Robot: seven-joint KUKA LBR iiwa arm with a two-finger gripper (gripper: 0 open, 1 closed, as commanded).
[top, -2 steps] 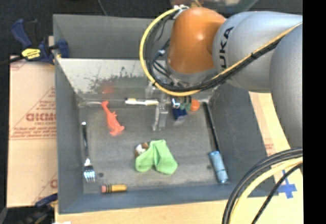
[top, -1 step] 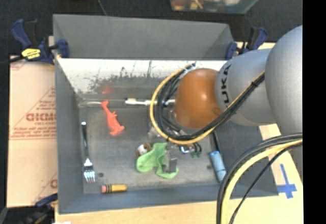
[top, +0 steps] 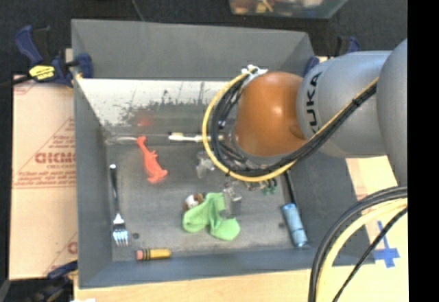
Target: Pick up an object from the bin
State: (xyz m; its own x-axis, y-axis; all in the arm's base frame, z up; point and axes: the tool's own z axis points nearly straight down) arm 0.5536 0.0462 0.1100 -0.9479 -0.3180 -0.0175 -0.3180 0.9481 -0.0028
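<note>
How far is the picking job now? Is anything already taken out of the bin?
Nothing looks picked yet: the orange toy, fork, blue tube and pencil stub lie on the bin floor. In hand: the gripper is down at the green soft thing near the front middle; whether it holds it cannot be seen. Left: a grip and the lift out.

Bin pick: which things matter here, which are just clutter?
In play: tool; green rag just under it; bin.
Lying about: orange toy; fork; blue tube; crayon.
</note>
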